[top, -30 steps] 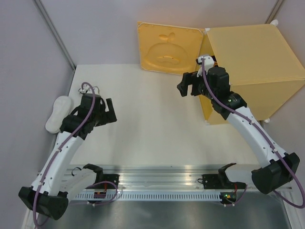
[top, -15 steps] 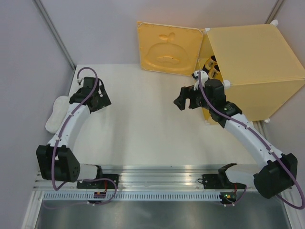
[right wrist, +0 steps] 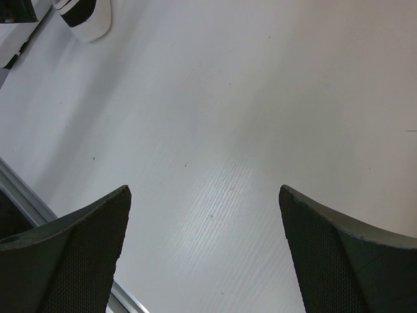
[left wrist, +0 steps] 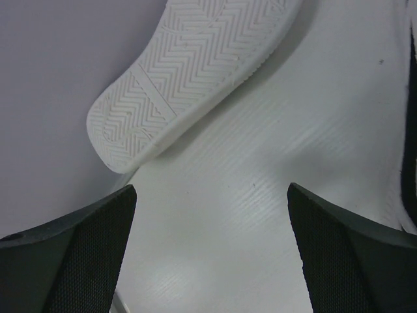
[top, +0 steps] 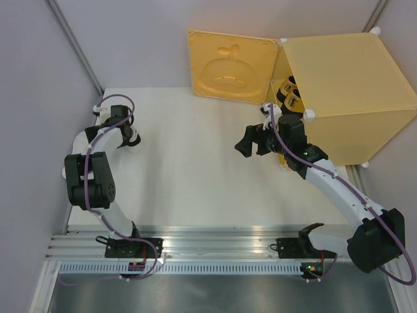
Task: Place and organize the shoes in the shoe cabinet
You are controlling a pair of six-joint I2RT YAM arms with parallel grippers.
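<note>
Two gold shoes sit inside the shoe cabinet, just behind its open front edge, close beside each other. The cabinet stands at the far right of the bench, and its door is swung wide open to the left with the embossed inner face showing.

A white shoe lies at the far left of the bench by the wall, its zigzag-treaded sole turned toward the left wrist camera. The left claw hangs just short of that sole, released, with its fingers spread wide and nothing between them. A second white shoe, black inside, shows at the top left corner of the right wrist view, on the bench close to the left arm.

The right claw is out in front of the cabinet opening, above bare bench, pointing left; it too is released and grips nothing.
</note>
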